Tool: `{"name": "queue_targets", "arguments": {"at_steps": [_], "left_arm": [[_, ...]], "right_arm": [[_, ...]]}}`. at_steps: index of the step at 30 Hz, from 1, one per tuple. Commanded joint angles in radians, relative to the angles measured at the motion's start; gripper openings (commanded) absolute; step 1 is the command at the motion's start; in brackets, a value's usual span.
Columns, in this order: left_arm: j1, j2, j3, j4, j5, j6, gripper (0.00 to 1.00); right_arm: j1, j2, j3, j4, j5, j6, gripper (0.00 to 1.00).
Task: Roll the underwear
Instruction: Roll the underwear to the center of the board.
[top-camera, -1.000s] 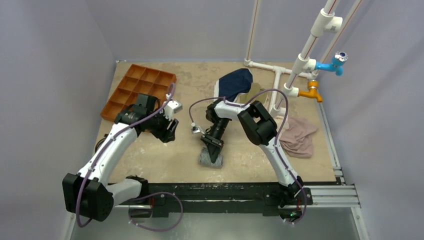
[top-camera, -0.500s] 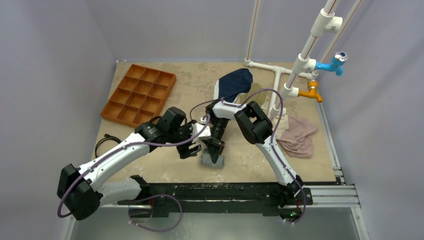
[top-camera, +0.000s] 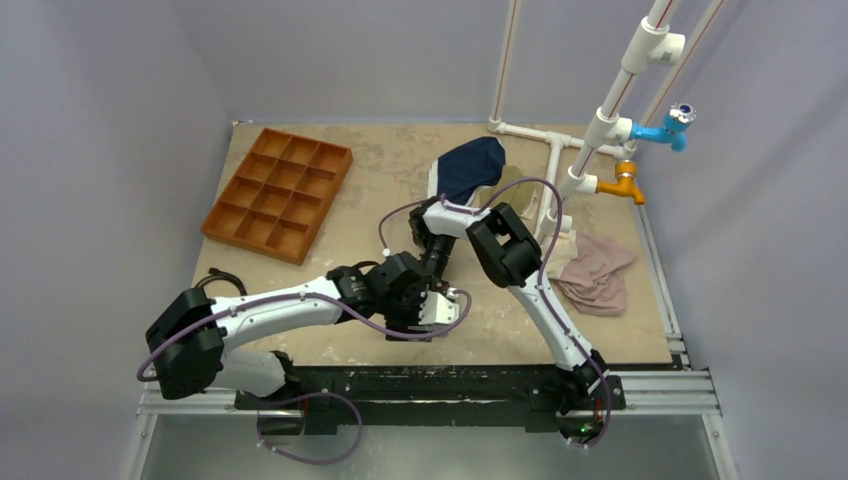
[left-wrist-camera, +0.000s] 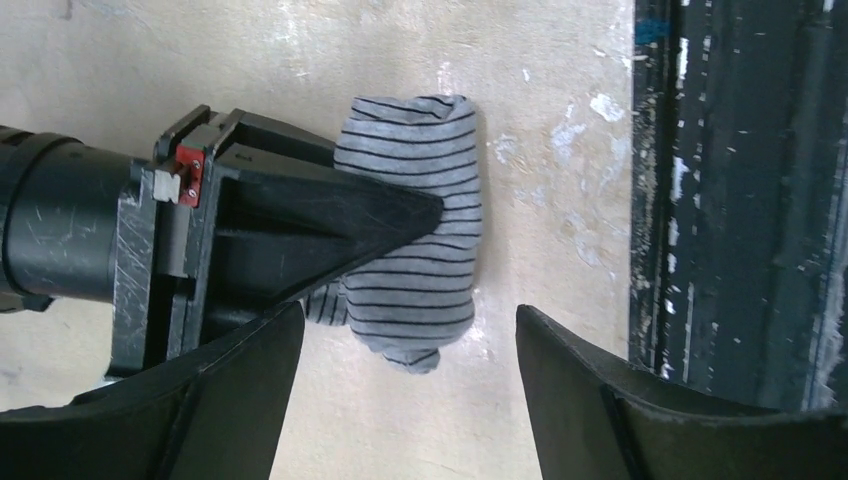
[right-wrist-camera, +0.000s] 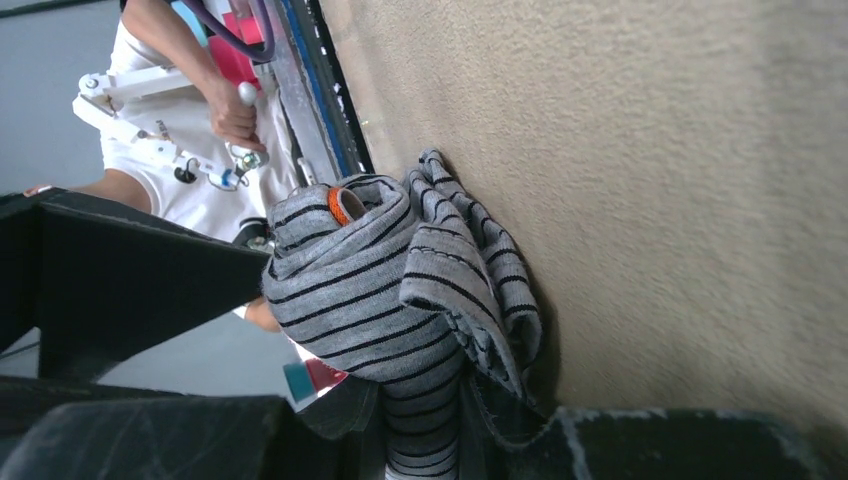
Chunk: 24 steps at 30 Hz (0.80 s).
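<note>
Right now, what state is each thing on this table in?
underwear: rolled into a bundle, lying on the table.
right gripper: shut on the underwear.
left gripper: open, hovering above the underwear.
navy garment: crumpled, not rolled.
tan garment: crumpled, not rolled.
orange tray: compartments empty.

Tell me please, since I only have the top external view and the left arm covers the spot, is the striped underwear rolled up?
Observer: Yes. The left wrist view shows the underwear as a compact striped roll lying on the table.
Operator: Are the right fingers on it?
Observer: The right fingers lie across the roll and appear closed on the cloth.
Operator: And the left fingers?
Observer: The left fingers are open, one on either side of the roll, and seem clear of it.
</note>
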<state>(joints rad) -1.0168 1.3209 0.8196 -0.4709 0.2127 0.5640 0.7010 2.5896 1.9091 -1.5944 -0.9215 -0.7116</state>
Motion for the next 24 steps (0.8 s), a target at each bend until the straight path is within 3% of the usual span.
{"name": "queue_targets", "arguments": {"at_steps": [1,12,24], "left_arm": [[-0.04,0.044,-0.002,0.116,-0.097,0.022,0.77],[-0.082,0.119,0.003,0.146,-0.169,0.01,0.78],[-0.076,-0.054,-0.117,0.145,-0.183,0.004,0.78]], "right_arm": [[-0.026,0.114,-0.007,0.261,0.284,-0.092,0.08],[-0.026,0.117,-0.004,0.255,0.282,-0.092,0.08],[-0.027,0.121,-0.001,0.257,0.289,-0.087,0.07]]}}
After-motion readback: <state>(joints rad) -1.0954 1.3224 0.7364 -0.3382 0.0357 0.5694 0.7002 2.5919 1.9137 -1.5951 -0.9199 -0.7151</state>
